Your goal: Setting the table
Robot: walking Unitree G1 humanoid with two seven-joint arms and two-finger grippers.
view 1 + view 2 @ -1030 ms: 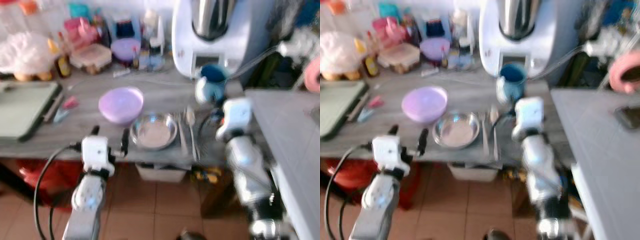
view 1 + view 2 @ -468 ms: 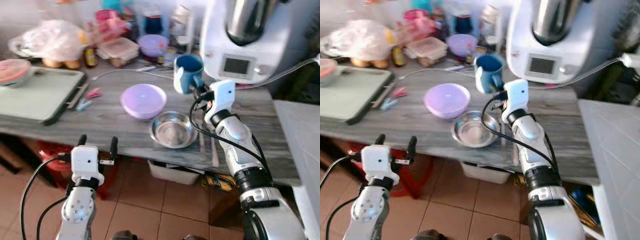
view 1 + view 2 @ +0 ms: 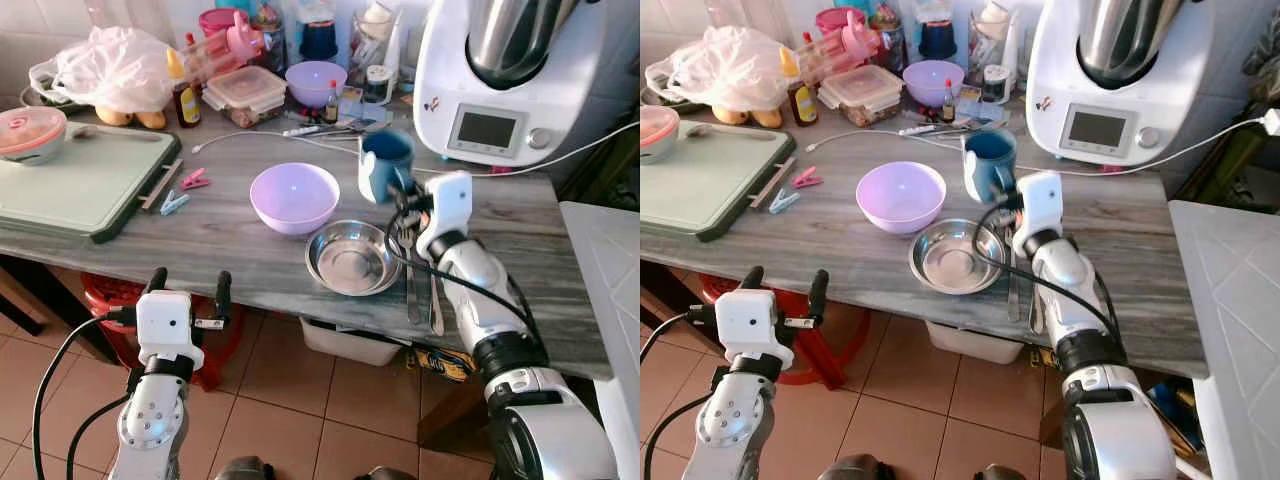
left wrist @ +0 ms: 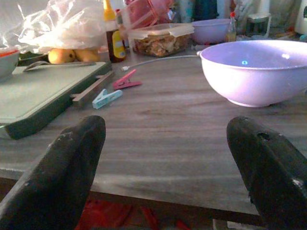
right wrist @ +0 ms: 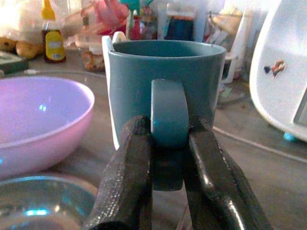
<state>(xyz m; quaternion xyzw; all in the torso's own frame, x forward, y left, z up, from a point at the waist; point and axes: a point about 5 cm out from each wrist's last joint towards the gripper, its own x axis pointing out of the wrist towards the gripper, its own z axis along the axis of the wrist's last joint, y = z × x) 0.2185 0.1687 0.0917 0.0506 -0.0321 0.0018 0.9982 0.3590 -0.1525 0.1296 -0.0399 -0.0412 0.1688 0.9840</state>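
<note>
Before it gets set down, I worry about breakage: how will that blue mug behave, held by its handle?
The blue mug looks like glazed ceramic, so probably rigid, fairly heavy and chip-prone. The right gripper pinches only its handle, so it may swing or slip on the smooth glaze. The mug looks upright with a broad base, so it should stand steady.

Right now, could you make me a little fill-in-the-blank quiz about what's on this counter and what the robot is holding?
1. The right end effector grips the blue mug by its ____.
2. The purple bowl sits beside a shiny ____ bowl.
3. The left end effector, near the counter edge, has its fingers ____.
4. Two clothespins lie next to the green ____.

Missing words: handle; metal; open; cutting board
</note>
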